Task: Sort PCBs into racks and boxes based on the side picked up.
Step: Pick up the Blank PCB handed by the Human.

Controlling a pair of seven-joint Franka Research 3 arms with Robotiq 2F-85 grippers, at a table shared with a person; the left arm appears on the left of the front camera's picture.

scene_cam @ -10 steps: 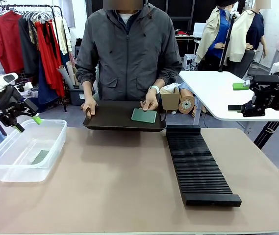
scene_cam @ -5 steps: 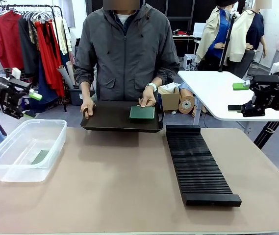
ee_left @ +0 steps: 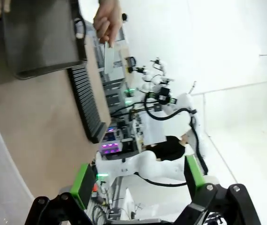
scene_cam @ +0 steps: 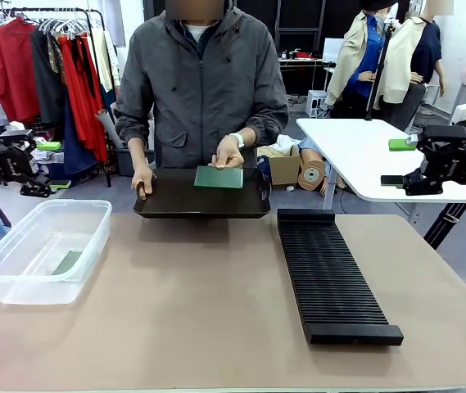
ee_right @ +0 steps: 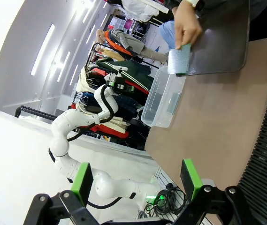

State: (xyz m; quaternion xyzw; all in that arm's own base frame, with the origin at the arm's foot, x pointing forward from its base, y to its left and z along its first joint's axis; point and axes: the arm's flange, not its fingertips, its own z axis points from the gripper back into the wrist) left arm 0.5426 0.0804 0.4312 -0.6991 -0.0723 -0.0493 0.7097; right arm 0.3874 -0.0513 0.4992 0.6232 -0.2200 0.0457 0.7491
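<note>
Left gripper (ee_left: 138,180) and right gripper (ee_right: 136,180) hang spread, empty; reach now and you risk striking the hand (scene_cam: 228,153) tipping the PCB (scene_cam: 219,177) above the tray (scene_cam: 175,196).

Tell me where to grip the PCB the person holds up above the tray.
Probably the free left edge of the PCB, approached from the robot's left: the person's hand pinches its top edge, and its bottom is clear above the tray.
</note>
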